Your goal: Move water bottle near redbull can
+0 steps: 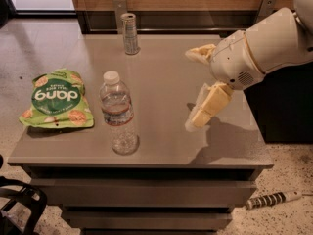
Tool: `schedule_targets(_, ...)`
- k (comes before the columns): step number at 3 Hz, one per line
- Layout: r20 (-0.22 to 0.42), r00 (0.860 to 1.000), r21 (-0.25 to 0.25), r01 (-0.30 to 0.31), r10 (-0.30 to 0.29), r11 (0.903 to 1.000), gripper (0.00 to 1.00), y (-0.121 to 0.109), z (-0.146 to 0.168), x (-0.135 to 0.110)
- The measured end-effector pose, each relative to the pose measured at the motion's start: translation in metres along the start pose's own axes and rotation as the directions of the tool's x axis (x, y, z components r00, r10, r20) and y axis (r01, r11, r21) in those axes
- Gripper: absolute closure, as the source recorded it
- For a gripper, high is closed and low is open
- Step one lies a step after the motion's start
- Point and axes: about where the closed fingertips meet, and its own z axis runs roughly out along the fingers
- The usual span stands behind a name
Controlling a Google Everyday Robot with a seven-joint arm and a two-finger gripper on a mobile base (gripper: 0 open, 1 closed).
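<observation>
The water bottle (117, 112), clear with a white cap and a reddish-brown label band, stands upright near the front left of the grey table (166, 77). The redbull can (129, 34), slim and silver-grey with dark markings, stands upright at the table's back edge, well behind the bottle. My gripper (193, 89) hangs over the right half of the table on a white arm, its two yellowish fingers spread wide apart and holding nothing. It is well to the right of the bottle, with bare tabletop between them.
A green snack bag (57, 99) lies flat at the table's left edge, just left of the bottle. A wooden wall with metal brackets runs behind the table. A striped cable end (274, 199) lies on the floor at the right.
</observation>
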Motion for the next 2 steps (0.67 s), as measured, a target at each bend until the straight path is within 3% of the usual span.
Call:
schedule_targets(1,0.079,0.997,-0.054,-0.002,0.006,0.9986,0.00,-0.005,0.009,-0.003)
schedule_targets(2,0.210,0.978,-0.134,0.019,0.010,0.9909,0.00,0.001,0.028,-0.014)
